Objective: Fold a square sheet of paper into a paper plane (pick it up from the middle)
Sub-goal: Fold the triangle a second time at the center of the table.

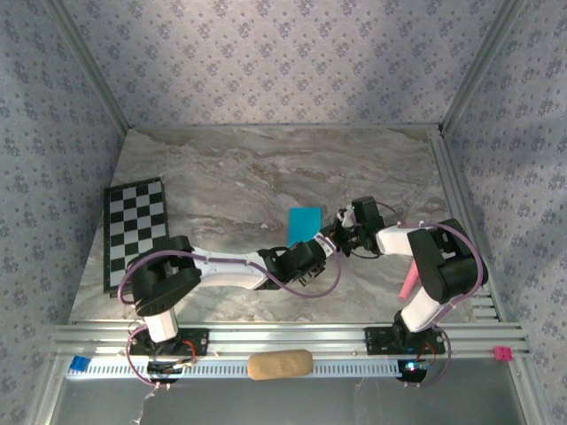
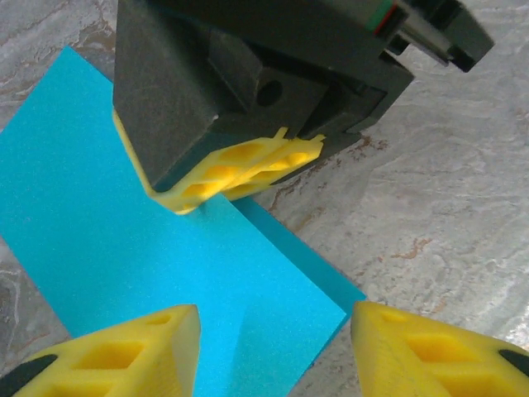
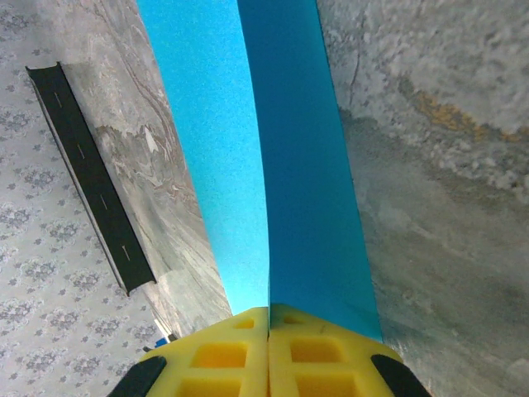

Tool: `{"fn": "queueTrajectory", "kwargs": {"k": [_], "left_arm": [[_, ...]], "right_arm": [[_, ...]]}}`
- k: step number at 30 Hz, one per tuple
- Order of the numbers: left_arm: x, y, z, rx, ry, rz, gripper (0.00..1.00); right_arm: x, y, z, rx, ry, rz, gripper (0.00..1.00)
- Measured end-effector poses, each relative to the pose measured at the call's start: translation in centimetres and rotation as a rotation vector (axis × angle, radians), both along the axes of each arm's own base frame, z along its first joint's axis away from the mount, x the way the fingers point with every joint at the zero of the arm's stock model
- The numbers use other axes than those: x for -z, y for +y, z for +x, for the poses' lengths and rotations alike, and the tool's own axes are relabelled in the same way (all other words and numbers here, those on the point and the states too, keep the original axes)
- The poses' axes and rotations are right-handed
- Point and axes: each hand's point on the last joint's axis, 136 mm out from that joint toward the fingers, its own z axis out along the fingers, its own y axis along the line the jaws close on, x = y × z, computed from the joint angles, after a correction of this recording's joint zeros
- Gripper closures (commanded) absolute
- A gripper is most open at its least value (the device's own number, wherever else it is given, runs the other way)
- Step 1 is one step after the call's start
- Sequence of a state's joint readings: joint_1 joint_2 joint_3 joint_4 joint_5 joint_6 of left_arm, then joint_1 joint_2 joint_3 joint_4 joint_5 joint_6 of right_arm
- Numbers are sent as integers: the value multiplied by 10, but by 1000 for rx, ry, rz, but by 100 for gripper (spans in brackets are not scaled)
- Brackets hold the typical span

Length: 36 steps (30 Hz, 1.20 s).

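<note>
Found right gripper (image 3: 269,314) closed tight on the paper (image 3: 248,124), both yellow pads pressed together with one edge of the sheet nipped between them. Noted paper running straight out ahead of those fingertips over the table (image 3: 438,207). Marked a lengthwise line up its middle, starting at the pinch, lighter on one side and darker on the other; cannot tell from the right wrist view whether crease or layer edge.

Checked the left wrist view: two layers of paper, with a narrow strip of the lower one showing past the upper edge on the right gripper's side. Recorded left gripper (image 2: 273,356) spread wide, gripping nothing, one corner of the paper lying below and between its fingers; cannot tell whether the pads touch it. Placed right gripper directly ahead of the left fingertips, facing them.

Confirmed from the top view: grippers nearly tip to tip, paper just beyond the left gripper's tips. Logged board (image 1: 135,232) well off to the left arm's outer side, stick (image 1: 408,283) beside the right arm's elbow, block (image 1: 279,364) between the two bases.
</note>
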<state>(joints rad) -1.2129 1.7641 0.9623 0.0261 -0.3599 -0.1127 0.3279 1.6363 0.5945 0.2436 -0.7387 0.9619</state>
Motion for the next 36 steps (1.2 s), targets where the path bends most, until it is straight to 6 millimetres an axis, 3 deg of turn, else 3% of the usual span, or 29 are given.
{"fn": "queueTrajectory", "kwargs": {"k": [19, 26, 36], "left_arm": [[4, -1, 1, 12, -9, 22, 99], [4, -3, 1, 6, 33, -12, 100], [-12, 9, 30, -97, 286, -299, 100]], "right_arm": [[-2, -2, 2, 9, -6, 3, 88], [-8, -10, 7, 35, -19, -2, 78], [-28, -52, 10, 115, -96, -125, 70]]}}
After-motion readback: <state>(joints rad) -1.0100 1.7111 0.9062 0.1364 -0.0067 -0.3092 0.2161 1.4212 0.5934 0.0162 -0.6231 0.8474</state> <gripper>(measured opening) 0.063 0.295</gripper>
